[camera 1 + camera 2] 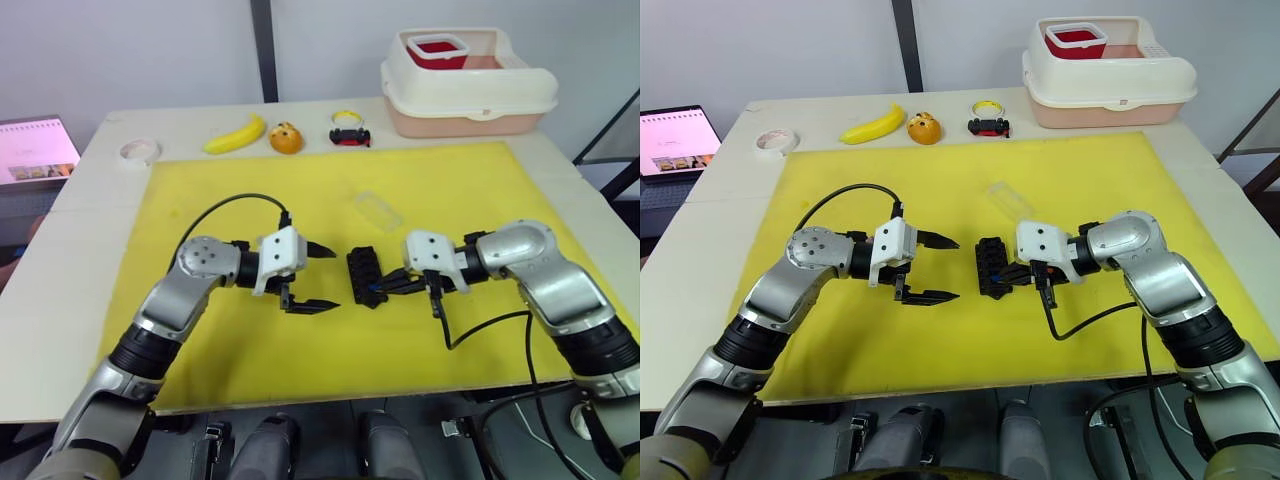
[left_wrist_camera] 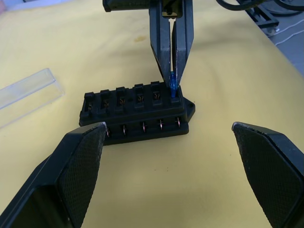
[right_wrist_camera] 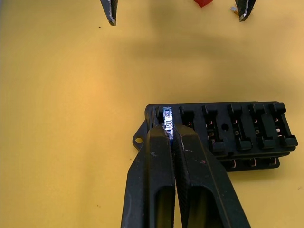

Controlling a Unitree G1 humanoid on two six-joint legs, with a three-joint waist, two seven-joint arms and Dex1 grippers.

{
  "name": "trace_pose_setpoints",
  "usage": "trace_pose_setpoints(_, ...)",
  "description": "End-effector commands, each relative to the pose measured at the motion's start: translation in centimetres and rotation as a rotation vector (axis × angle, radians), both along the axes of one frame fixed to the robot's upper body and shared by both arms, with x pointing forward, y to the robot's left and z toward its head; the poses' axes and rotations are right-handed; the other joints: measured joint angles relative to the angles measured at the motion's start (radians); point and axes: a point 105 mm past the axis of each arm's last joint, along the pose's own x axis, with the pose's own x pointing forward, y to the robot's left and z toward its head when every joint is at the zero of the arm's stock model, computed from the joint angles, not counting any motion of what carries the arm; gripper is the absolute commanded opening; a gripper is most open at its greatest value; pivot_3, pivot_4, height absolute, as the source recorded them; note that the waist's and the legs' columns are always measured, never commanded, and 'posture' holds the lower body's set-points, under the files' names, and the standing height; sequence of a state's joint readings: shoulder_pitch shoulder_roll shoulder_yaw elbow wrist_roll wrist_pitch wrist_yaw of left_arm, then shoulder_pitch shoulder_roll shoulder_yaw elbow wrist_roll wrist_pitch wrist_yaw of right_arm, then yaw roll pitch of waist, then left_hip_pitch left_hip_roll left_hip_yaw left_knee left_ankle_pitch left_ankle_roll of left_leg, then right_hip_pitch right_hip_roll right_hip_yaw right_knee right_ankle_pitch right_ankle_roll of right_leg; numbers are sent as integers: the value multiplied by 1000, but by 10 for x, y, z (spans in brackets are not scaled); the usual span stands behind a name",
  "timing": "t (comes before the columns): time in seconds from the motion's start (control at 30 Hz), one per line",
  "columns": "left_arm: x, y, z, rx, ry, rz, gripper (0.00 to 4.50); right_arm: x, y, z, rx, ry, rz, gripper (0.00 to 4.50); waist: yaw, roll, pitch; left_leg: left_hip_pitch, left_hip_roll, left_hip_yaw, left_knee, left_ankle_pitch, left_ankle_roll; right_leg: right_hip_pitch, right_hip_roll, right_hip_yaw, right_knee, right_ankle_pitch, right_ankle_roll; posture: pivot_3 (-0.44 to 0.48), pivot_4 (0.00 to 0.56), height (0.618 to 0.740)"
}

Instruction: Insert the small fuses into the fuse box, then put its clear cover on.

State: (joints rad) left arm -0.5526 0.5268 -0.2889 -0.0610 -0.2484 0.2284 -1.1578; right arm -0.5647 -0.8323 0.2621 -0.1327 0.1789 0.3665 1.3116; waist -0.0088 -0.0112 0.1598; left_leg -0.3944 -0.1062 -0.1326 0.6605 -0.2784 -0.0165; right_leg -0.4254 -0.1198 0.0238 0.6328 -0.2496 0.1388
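the fuse box [image 1: 364,277] lay on the yellow mat [image 1: 450,180] at the middle of the counter [image 1: 70,260], between the two grippers. the right gripper [image 3: 168,128] was pinched tight on a blue fuse [image 2: 172,84], holding it at the end slot of the box, partly in by the look of it (not seated, as far as i could judge). every other slot in both rows looked empty, so the task was near its start: this seemed to be the first fuse, with the rest left to load. a red fuse [image 3: 203,2] lay on the mat just beyond the box. the left gripper [image 1: 308,277] hung beside the box with its fingers wide apart and nothing in them. the clear cover [image 1: 378,210] lay on the mat behind the box, not yet fitted.
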Motion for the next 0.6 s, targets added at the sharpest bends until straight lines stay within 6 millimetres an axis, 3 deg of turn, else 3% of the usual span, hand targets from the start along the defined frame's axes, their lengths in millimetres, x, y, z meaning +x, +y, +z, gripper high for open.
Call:
trace_pose_setpoints(0.03, -1, -1, 9, -15, -39, -14, 4500, -2, 1, 5, -3, -23, 13, 59, 0, 0, 0, 0, 0, 0, 0, 0, 0, 0, 0, 0, 0, 0, 0, 0, 150, 740)
trace_pose_setpoints(0.27, -1, -2, 9, -17, -40, -13, 4500, -3, 2, 7, 3, -34, 15, 59, 0, 0, 0, 0, 0, 0, 0, 0, 0, 0, 0, 0, 0, 0, 0, 0, 150, 740)
trace_pose_setpoints(0.37, -1, -2, 9, -17, -40, -12, 4500, -5, 4, 18, 28, -38, 20, 996, 0, 0, 0, 0, 0, 0, 0, 0, 0, 0, 0, 0, 0, 0, 0, 0, 150, 740)
trace_pose_setpoints(0.57, -2, -2, 10, -14, -41, -14, 4500, -14, 7, 38, 96, -29, 19, 3953, 1, 0, 0, 0, 0, 0, 0, 0, 0, 0, 0, 0, 0, 0, 0, 0, 150, 740)
trace_pose_setpoints(0.6, -2, -2, 10, -14, -41, -15, 4500, -14, 8, 40, 117, -20, 12, 3953, 1, 0, 0, 0, 0, 0, 0, 0, 0, 0, 0, 0, 0, 0, 0, 0, 150, 740)
